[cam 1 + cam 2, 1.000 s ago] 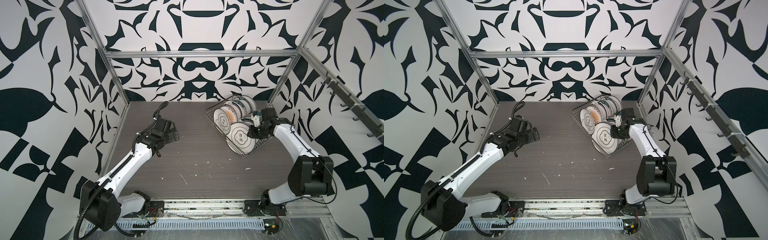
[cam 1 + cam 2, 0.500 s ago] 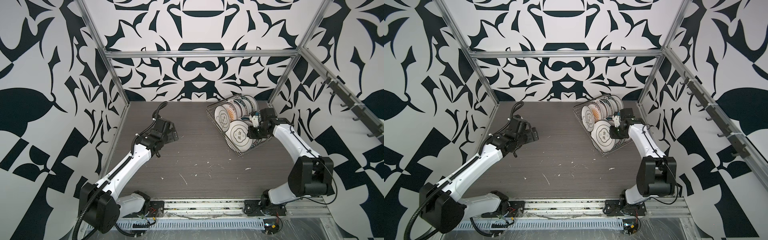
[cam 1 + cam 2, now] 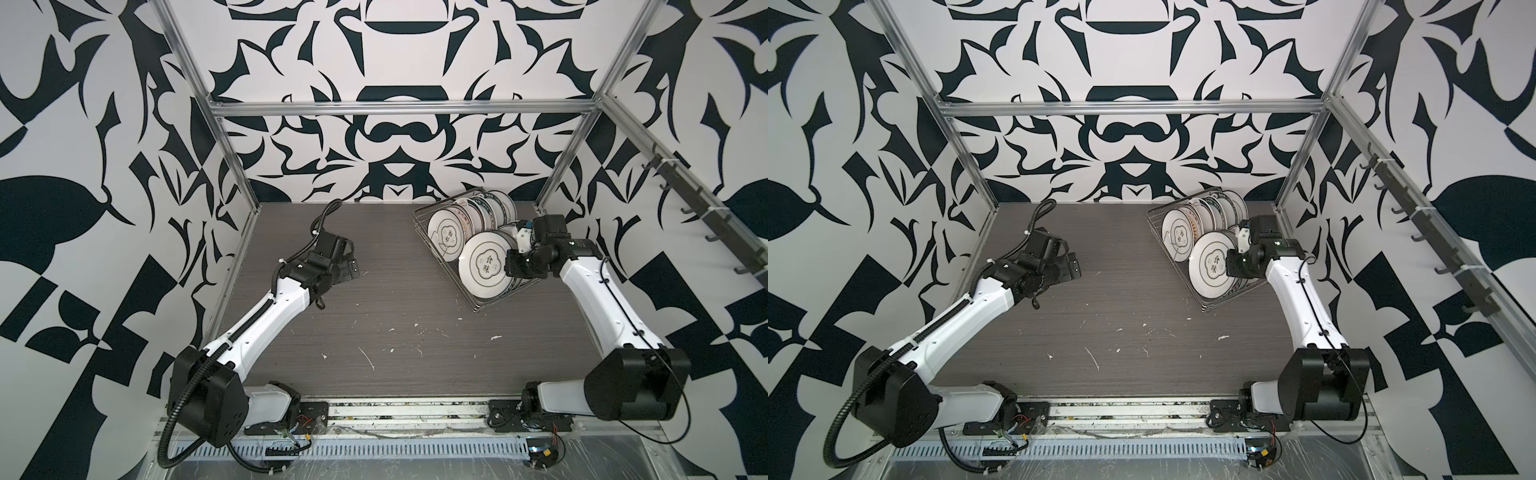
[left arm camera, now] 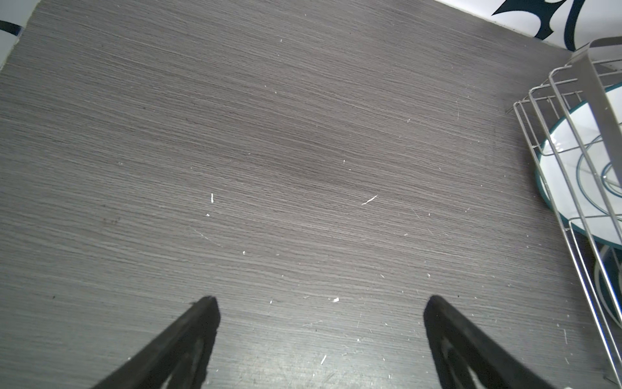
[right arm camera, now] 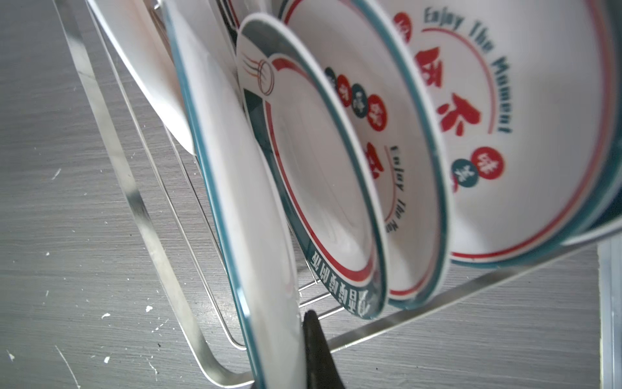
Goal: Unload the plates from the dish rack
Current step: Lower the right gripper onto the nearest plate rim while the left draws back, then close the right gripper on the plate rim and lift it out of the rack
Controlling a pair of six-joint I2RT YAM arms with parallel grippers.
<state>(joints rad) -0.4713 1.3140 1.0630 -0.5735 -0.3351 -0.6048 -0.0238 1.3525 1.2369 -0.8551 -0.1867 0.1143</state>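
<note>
- The right gripper (image 3: pixel 510 266) is lifting the front plate (image 3: pixel 482 266) by its rim.
- That plate is edging slightly higher in both top views.
- The dish rack (image 3: pixel 476 308) is swinging its near corner slightly leftward.

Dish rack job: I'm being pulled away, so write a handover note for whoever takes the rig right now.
Right gripper: shut on the front plate at its rim, in the dish rack.
Left gripper: open, empty, over bare table.
Done: no plate out yet; the other plates stand in the rack.
Left: lift this one out, set it on the table, then the rest.
</note>
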